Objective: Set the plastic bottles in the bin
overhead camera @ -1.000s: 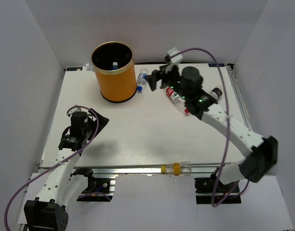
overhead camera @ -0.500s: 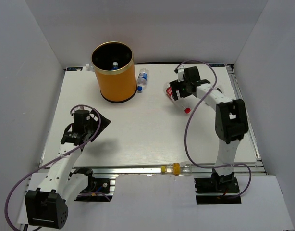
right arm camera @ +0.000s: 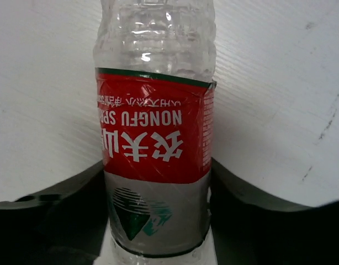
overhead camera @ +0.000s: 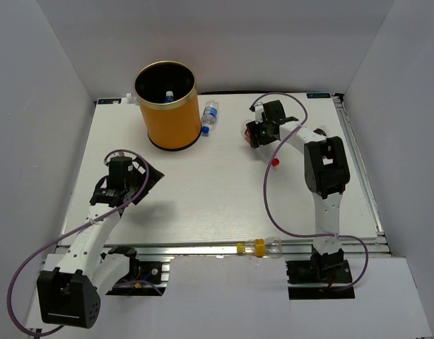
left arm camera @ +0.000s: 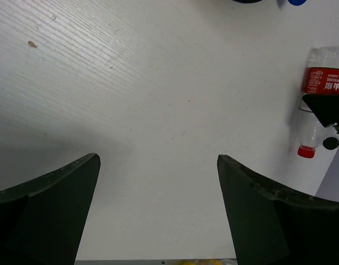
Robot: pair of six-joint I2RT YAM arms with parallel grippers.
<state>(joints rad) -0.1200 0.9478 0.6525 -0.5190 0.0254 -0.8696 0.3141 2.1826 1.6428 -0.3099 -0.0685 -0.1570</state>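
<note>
A clear bottle with a red label and a red cap lies on the table right of centre. My right gripper is shut on it, a dark finger pressed against each side of its body. A blue-label bottle lies just right of the orange bin. Inside the bin a blue-capped bottle shows. A yellow-label bottle rests on the front rail. My left gripper stands open over bare table at the left; its view catches the red-label bottle at the far right.
White walls close in the table on the left, back and right. The metal rail runs along the near edge. A purple cable loops over the table beside the right arm.
The right arm has drawn in and come down over the red-label bottle, and its jaws have closed from wide open onto it. The left arm shifted only slightly.
</note>
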